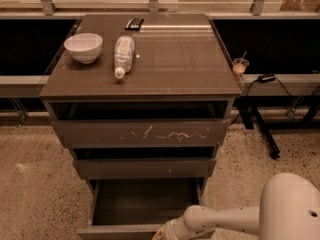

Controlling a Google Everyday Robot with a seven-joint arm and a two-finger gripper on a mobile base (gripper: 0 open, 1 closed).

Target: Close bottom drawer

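My gripper (161,233) sits at 6 o'clock on the lower edge of my view, right at the front panel of the bottom drawer (145,204). I cannot tell whether it is open or closed. The arm (225,219) comes in from 4 o'clock. The bottom drawer stands pulled well out, its dark box exposed. Above it are the middle drawer (145,168) and the scratched top drawer (142,132). On the desk (190,59), toward 11 o'clock, a bottle (123,55) lies beside a white bowl (83,47).
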